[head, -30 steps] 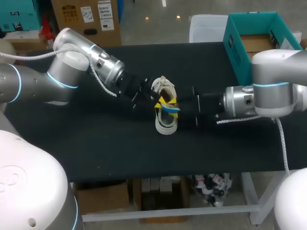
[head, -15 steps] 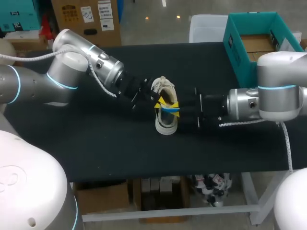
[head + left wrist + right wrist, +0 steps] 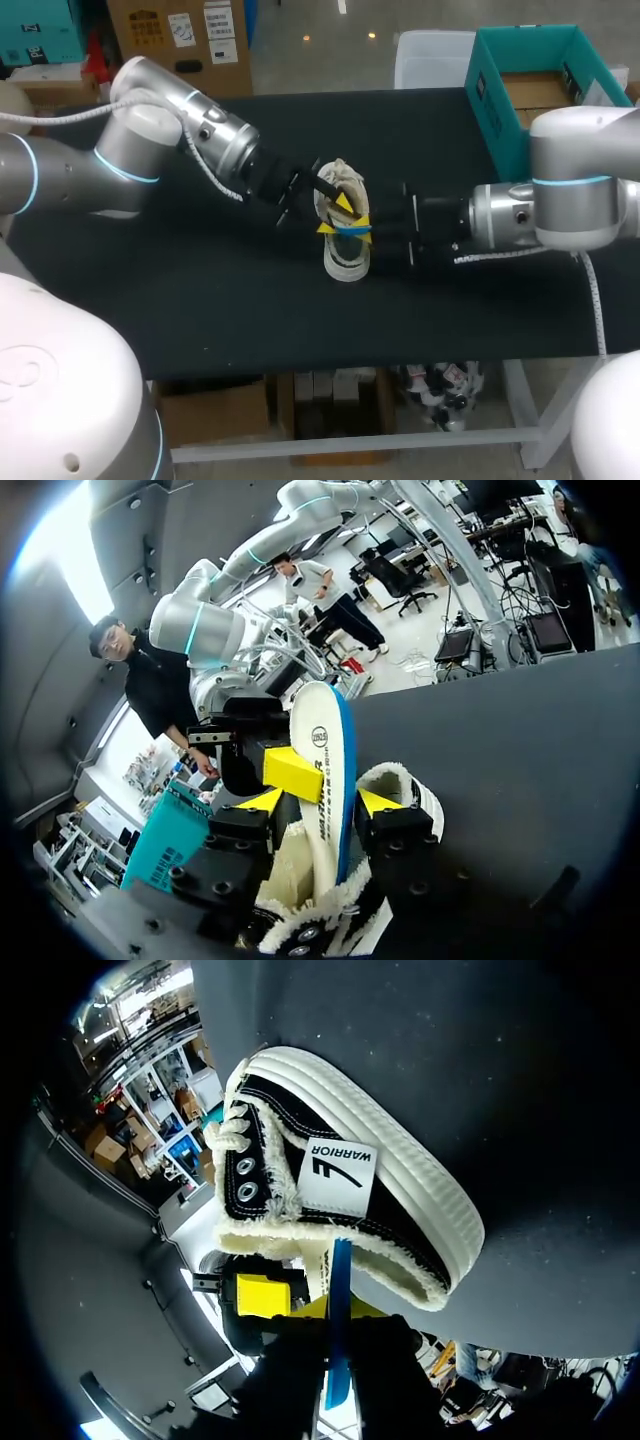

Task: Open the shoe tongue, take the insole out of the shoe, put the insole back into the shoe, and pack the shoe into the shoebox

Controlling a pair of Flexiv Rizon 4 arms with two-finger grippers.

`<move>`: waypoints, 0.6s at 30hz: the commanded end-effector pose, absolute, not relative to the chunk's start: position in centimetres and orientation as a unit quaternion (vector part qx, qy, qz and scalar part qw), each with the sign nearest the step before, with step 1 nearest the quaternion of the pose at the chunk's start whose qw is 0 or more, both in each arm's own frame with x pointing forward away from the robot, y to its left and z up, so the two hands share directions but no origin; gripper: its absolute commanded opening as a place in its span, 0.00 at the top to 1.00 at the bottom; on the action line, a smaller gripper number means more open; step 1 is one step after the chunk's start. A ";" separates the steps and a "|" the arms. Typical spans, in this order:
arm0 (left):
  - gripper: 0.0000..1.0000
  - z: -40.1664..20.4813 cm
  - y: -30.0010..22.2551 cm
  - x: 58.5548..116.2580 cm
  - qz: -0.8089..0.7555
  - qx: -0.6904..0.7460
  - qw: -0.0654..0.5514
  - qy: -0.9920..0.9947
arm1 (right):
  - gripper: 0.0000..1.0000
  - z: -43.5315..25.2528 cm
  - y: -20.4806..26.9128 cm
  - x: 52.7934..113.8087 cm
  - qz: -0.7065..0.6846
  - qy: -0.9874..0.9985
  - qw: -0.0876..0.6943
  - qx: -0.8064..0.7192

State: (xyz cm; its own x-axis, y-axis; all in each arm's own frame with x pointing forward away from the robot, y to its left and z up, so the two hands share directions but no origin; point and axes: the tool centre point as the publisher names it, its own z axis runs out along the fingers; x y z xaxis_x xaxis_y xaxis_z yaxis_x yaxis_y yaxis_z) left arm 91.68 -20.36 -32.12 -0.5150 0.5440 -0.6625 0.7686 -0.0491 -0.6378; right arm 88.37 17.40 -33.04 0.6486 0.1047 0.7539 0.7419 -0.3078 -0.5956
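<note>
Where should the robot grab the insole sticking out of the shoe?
Probably its free upper end, pinching the two flat faces from the sides: the white, blue-backed foam insole stands thin and upright in the black canvas shoe.

Insole, left pincer, right pincer crowd shoe mouth.

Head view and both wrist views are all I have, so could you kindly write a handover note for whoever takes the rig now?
Left gripper: open, fingers either side of the upright white, blue-edged foam insole.
Right gripper: shut on that insole.
Black canvas shoe with white rubber sole: on the black table between the arms, insole's lower end inside it.
Teal cardboard shoebox: open, far right corner, no shoe inside.
Done: insole partly out. Left: seat it fully, box the shoe.
</note>
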 end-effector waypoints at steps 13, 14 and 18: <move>1.00 -33.1 -20.4 92.2 -0.529 0.480 0.097 0.693 | 1.00 -34.0 17.4 89.4 -0.302 -0.278 0.511 -0.755; 1.00 -33.3 -20.4 92.4 -0.528 0.478 0.096 0.695 | 1.00 -34.1 17.4 89.6 -0.301 -0.277 0.513 -0.755; 1.00 -34.0 -20.4 93.2 -0.525 0.471 0.091 0.703 | 1.00 -34.8 17.5 90.5 -0.294 -0.271 0.514 -0.759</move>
